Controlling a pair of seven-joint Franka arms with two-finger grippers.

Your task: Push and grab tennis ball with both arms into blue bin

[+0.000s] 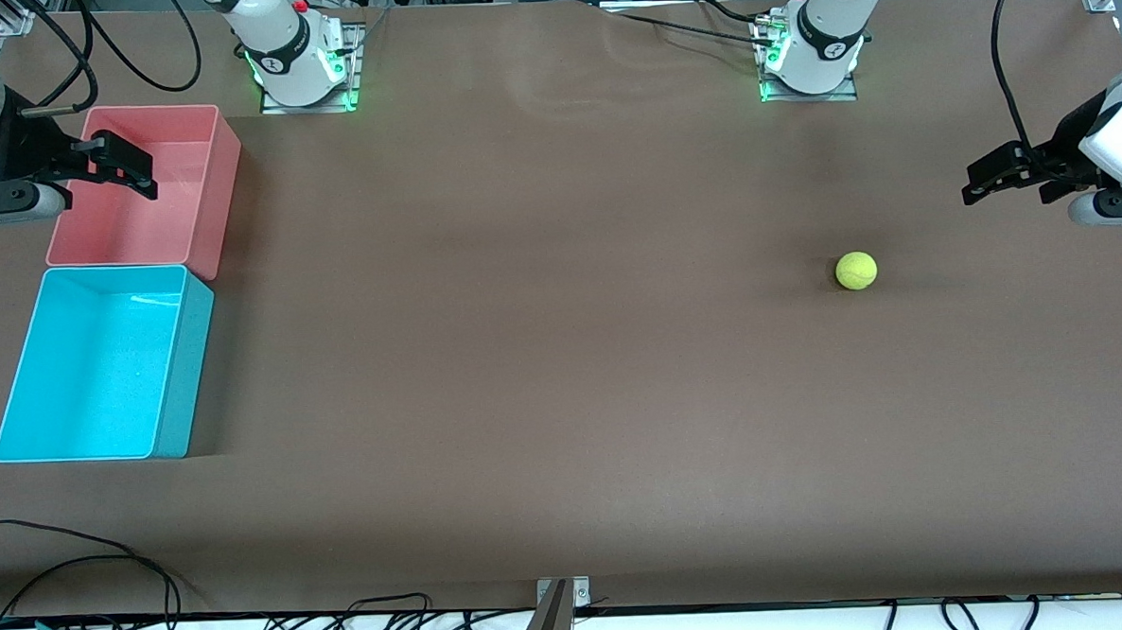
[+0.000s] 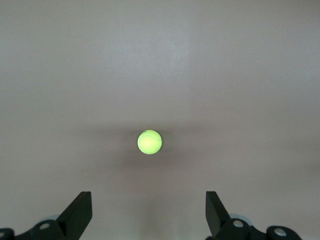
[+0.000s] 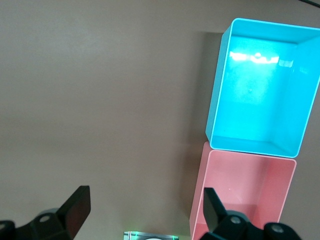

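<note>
While the tennis ball (image 1: 856,270) lies alone on the brown table (image 1: 545,372) toward the left arm's end, well apart from the blue bin (image 1: 173,408) at the right arm's end, nothing touches it yet. The left tool (image 1: 1007,174) hangs over the table near that end, its two fingers spread wide and empty; in the left wrist view the ball (image 2: 149,142) sits centred ahead of them.

To do the push well, I judge this tool should come down low beside the ball on the side away from the bins and move it slowly, because a fuzzy ball rolls off easily.

The right tool (image 1: 124,166) waits over the pink bin (image 1: 219,178), also wide open and empty.

Both arms are cut off at the picture edges, but their tools are high above the table.
</note>
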